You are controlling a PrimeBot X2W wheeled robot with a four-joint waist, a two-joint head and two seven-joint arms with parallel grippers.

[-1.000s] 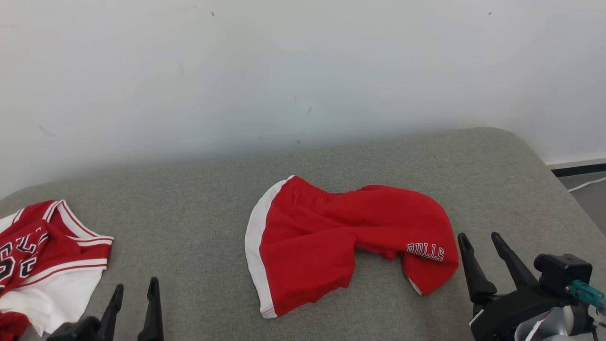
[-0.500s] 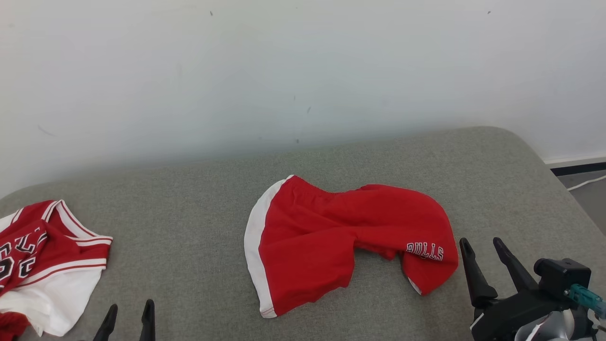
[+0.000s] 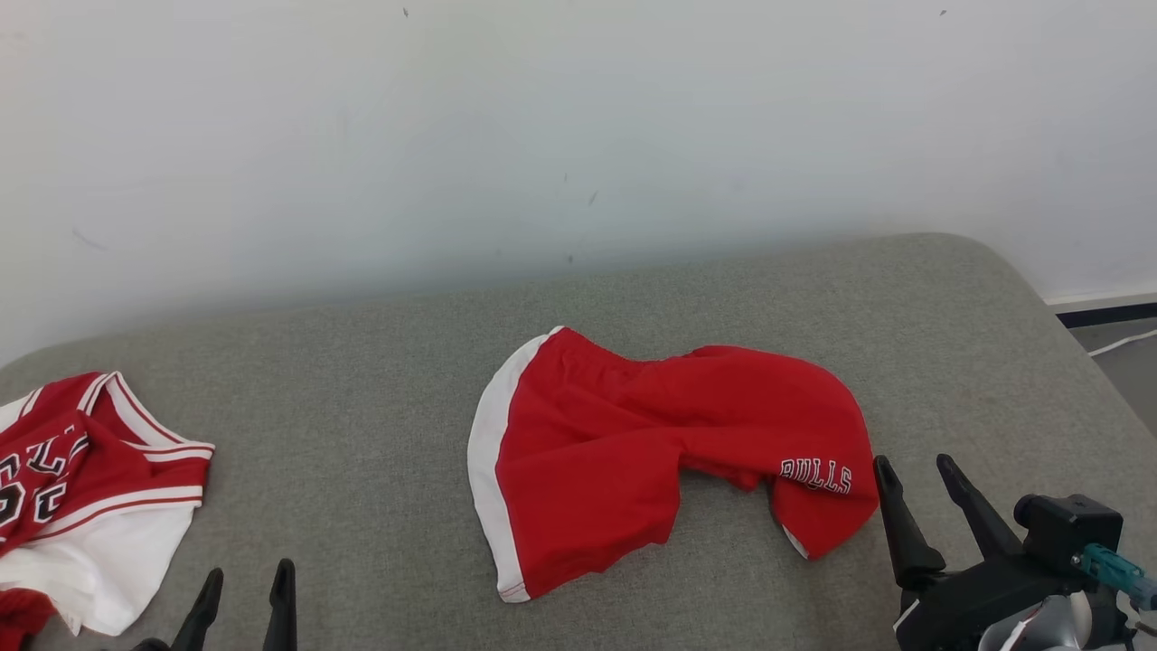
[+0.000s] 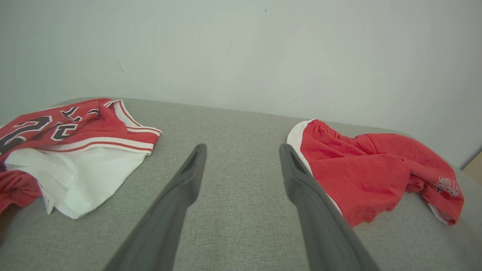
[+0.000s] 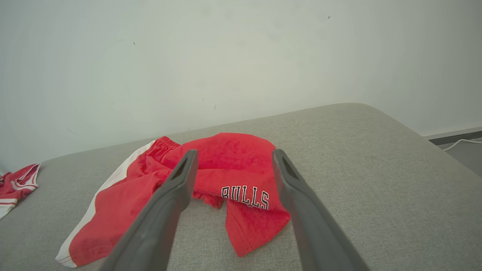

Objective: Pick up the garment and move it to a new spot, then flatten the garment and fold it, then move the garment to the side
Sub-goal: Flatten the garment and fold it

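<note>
Red Bulls shorts [image 3: 615, 452] lay crumpled mid-way along the grey cushion [image 3: 362, 389] in the head view. The right gripper [image 3: 913, 468] sat just beside their lettered leg, and the left gripper [image 3: 249, 579] was near a red-and-white jersey [image 3: 81, 488]. In the left wrist view, its jaws stood apart, empty, between jersey and shorts. In the right wrist view, its jaws gaped empty, framing the lettering.
</note>
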